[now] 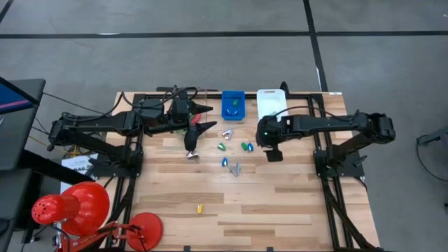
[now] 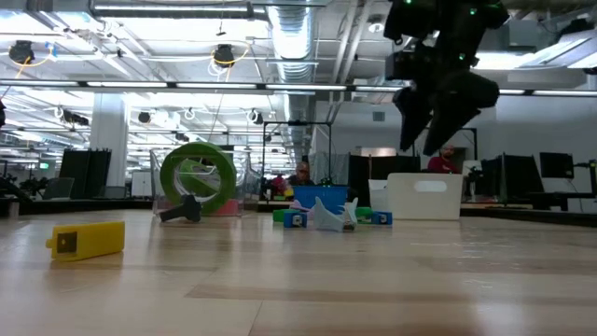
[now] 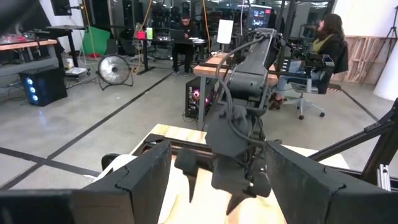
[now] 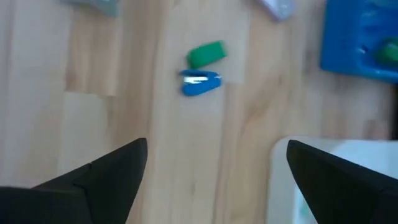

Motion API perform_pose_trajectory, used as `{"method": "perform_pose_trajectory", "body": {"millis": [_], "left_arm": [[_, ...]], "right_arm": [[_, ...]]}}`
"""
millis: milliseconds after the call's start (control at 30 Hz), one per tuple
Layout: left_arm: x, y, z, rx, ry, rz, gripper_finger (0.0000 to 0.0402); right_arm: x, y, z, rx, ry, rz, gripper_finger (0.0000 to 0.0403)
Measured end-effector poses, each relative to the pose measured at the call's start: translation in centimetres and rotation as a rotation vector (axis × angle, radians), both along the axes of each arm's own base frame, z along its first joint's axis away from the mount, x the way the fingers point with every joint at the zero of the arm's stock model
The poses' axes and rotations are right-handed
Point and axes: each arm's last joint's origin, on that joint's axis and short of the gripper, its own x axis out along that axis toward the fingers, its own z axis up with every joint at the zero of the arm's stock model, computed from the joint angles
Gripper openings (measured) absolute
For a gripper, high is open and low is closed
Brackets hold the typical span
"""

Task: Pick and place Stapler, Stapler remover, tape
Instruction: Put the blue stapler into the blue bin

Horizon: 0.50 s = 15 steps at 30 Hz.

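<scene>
Small blue and green staplers [image 1: 221, 147] [image 1: 246, 147] [image 1: 225, 162] and silver staple removers [image 1: 236, 169] [image 1: 227, 133] lie scattered mid-table. In the right wrist view a blue stapler [image 4: 202, 82] and a green one [image 4: 206, 54] lie side by side ahead of the fingers. A green tape roll [image 2: 198, 177] stands on its edge at the left. My right gripper [image 1: 273, 154] [image 2: 427, 140] [image 4: 214, 168] hangs open above the table, slanting down, right of the items. My left gripper [image 1: 210, 117] [image 3: 217, 186] is held level and open, high up just left of the items, with nothing between its fingers.
A blue bin [image 1: 233, 105] [image 4: 364, 37] with small items in it and a white bin [image 1: 271, 103] [image 4: 323, 180] stand at the far edge. A yellow piece [image 1: 199, 208] [image 2: 84, 238] lies near the front. Bare wood lies toward the near edge. People sit in the room beyond.
</scene>
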Motion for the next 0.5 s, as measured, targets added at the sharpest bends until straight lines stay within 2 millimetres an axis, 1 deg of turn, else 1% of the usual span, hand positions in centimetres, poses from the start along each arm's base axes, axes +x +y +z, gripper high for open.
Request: {"method": "perform_pose_trajectory", "body": {"millis": [233,400,500], "left_arm": [[0.0,0.0,0.0,0.0,-0.001,0.0,0.0245],[0.0,0.0,0.0,0.0,-0.002,0.0,0.0245],[0.0,0.0,0.0,0.0,-0.002,0.0,0.0245]], "right_arm": [[1.6,0.1,0.2,0.074,-0.015,0.071,0.0377],[2.5,0.0,-1.0,0.089,0.025,0.114,0.0377],[3.0,-0.4,-2.0,0.09,0.047,0.114,0.0377]]}}
